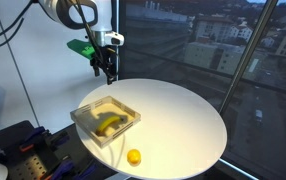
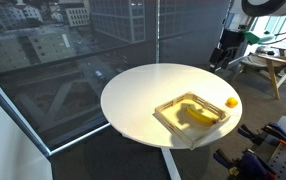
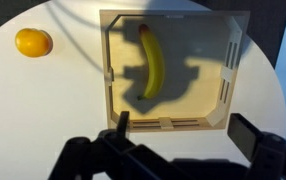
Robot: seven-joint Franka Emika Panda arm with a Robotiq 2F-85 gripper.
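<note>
A shallow wooden box lies on the round white table, with a yellow banana inside it. The box and banana also show in an exterior view, as do the box and banana in an exterior view. A small orange fruit rests on the table outside the box, seen too as the orange and the orange. My gripper hangs open above the table just beyond the box's near wall, holding nothing. It casts a shadow over the banana.
The table stands beside tall windows overlooking city buildings. A dark cart with tools sits near the table's edge. A wooden armchair stands beyond the robot arm.
</note>
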